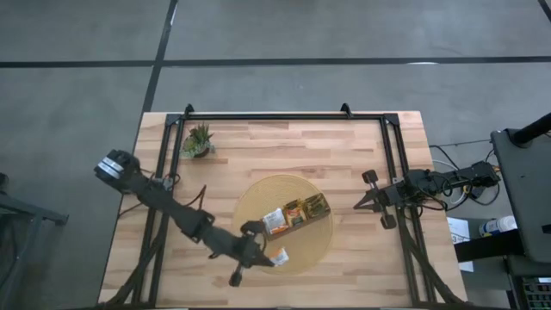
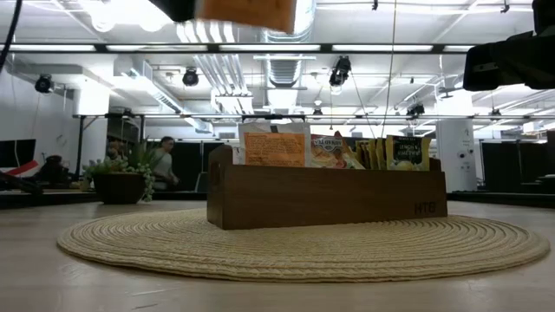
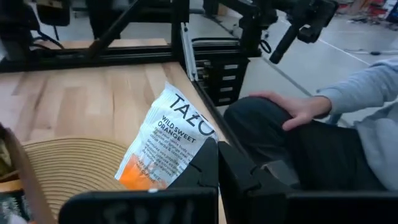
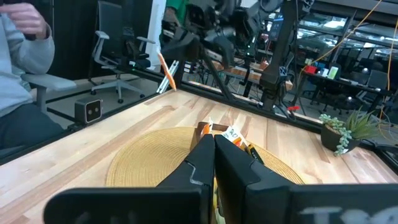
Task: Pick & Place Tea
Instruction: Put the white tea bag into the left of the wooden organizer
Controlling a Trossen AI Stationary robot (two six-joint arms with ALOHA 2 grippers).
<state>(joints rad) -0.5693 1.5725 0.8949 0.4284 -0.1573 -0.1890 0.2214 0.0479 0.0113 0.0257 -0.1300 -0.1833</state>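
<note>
Fingers of the left gripper [image 1: 269,256] pinch a white-and-orange Tazo Wild Sweet Orange sachet [image 3: 166,144] above the near edge of the round woven mat [image 1: 258,200], just beside the dark wooden tray [image 2: 325,197] at the mat's centre. More tea sachets [image 2: 342,152] stand upright in that tray. At the mat's far right, the right gripper [image 1: 360,205] waits over bare tabletop, its fingers pressed together on nothing. A small potted plant [image 1: 198,140] sits beyond the mat's left side.
</note>
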